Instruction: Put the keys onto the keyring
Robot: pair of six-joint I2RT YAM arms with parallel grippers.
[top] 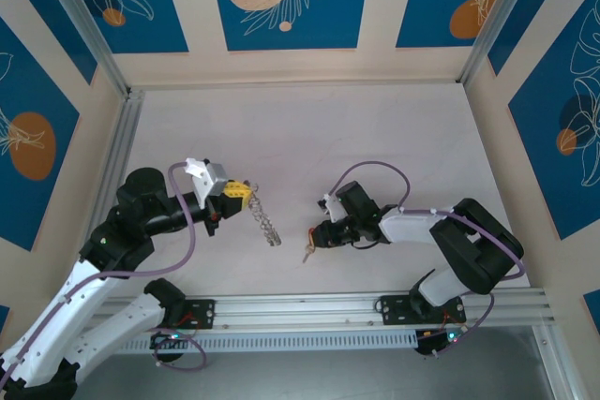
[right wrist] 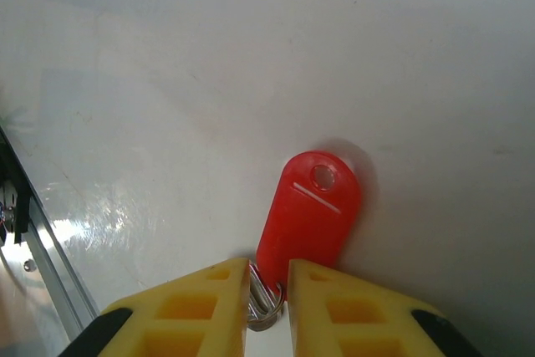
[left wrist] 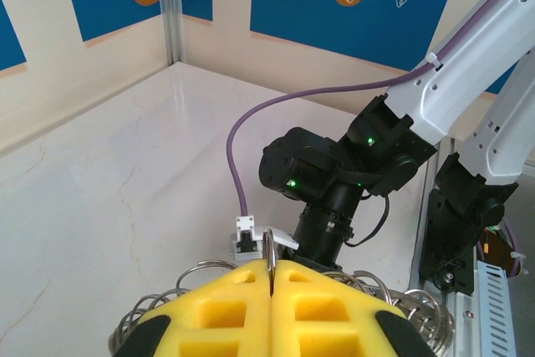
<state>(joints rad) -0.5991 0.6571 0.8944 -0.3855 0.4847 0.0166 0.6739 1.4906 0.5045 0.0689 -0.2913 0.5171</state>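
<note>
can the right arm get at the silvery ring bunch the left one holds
Probably yes: the thin metal keyring crowded with silvery rings hangs from the shut left gripper, with only bare white table between it and the right gripper, though its jaws flank the metal end of the red plastic-tagged key.

The table is a smooth white slab, faintly veined like marble, with a soft gloss. Along its six o'clock edge runs a rail of ribbed, satin-finished metal. The keyring is thin, bright, polished metal wire. At its four o'clock, the key has a smooth, glossy red plastic tag. The fingers of the left gripper and the right gripper are matt yellow plastic.
</note>
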